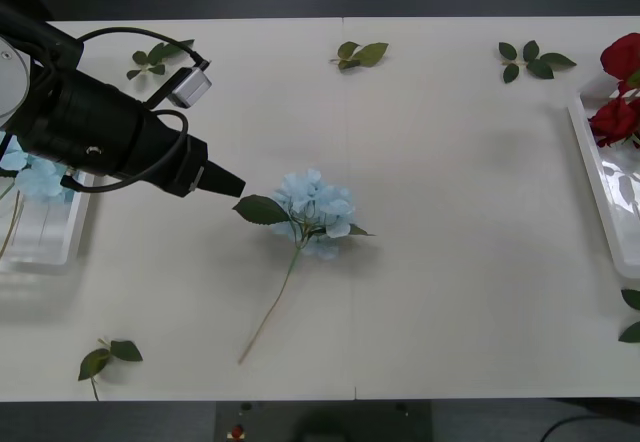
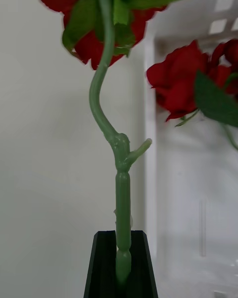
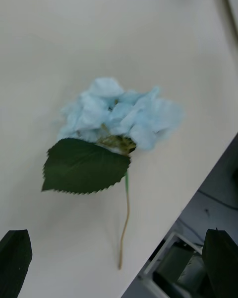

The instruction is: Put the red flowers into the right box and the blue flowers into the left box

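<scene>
One blue flower [image 1: 315,207] lies mid-table with its stem pointing toward the front edge; it shows again as the blue flower [image 3: 121,114] in the left wrist view. My left gripper [image 1: 228,184] hovers just left of its broad leaf, open, and the left gripper [image 3: 118,233] holds nothing. Behind the arm, the left box [image 1: 50,247] has a blue flower [image 1: 35,177] in it. My right gripper [image 2: 121,265] is shut on the green stem of a red flower [image 2: 99,15], beside the right box's rim [image 2: 150,129]. Another red flower [image 2: 178,82] lies inside. The right box [image 1: 600,187] and red flowers [image 1: 615,117] sit at the table's right edge.
Loose green leaf sprigs lie at the back left [image 1: 160,59], back middle [image 1: 360,55], back right [image 1: 532,60], front left [image 1: 108,357] and right edge [image 1: 632,317]. The table's front edge [image 1: 350,398] runs just beyond the blue flower's stem tip.
</scene>
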Action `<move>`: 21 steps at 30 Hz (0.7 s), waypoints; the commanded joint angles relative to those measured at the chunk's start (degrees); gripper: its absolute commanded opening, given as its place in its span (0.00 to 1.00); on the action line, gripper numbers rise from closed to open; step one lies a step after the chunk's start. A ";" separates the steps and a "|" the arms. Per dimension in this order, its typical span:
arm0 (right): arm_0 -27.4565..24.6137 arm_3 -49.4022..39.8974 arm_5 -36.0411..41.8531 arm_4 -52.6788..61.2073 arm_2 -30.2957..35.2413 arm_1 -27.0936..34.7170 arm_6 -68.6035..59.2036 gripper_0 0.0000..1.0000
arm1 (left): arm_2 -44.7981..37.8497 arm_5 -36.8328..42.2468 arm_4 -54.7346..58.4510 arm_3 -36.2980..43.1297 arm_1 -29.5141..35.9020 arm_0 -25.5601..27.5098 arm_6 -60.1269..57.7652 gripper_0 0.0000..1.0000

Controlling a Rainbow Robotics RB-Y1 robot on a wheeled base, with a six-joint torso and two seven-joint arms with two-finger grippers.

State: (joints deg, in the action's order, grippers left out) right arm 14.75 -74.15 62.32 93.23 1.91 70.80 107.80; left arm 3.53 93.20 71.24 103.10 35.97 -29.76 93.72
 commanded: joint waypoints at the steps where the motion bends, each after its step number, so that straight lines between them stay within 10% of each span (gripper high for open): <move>1: 1.25 -0.46 -3.09 -6.92 2.48 -0.13 -0.22 0.00 | -0.01 5.51 -7.08 6.23 -0.99 1.19 -1.79 1.00; 21: 1.16 4.98 -12.93 -30.13 -0.33 -3.56 -1.19 0.00 | 17.21 7.17 -32.57 12.74 -7.49 3.04 -5.22 1.00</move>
State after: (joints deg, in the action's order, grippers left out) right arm 14.75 -69.31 51.09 63.85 3.04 66.84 107.80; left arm 20.00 101.03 40.24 114.47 29.91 -27.53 92.04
